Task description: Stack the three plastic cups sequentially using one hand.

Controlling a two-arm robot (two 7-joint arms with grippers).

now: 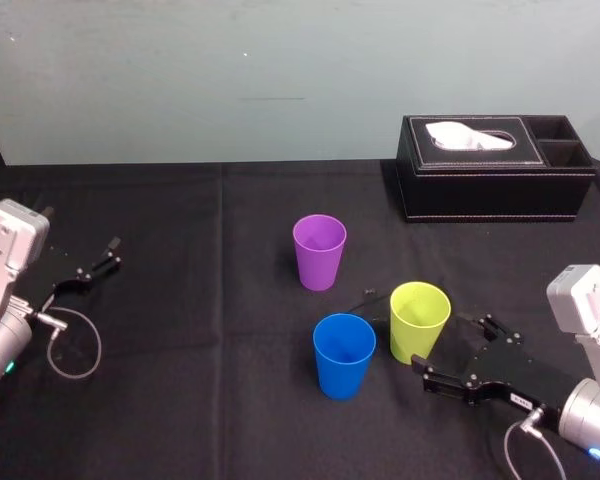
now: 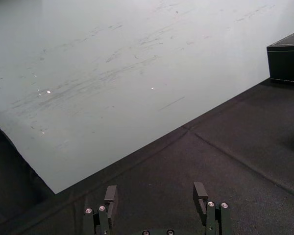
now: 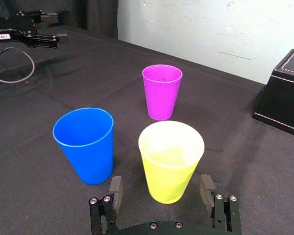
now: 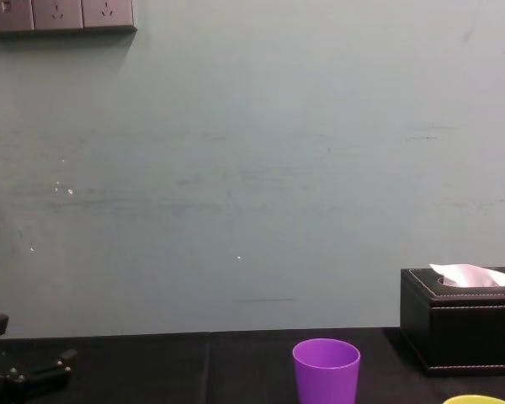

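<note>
Head view | right gripper (image 1: 448, 350) low, wide open, empty, at yellow-green cup (image 1: 418, 322) base

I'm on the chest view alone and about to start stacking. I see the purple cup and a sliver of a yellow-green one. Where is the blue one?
Observer: The blue cup stands upright, nearest the robot, just left of the yellow-green cup.
Operator: Is the right gripper holding anything?
Observer: No. The right gripper is open, facing the yellow-green cup without gripping it.
Operator: And the left?
Observer: The left gripper is open, parked far to the left, away from the cups.
</note>
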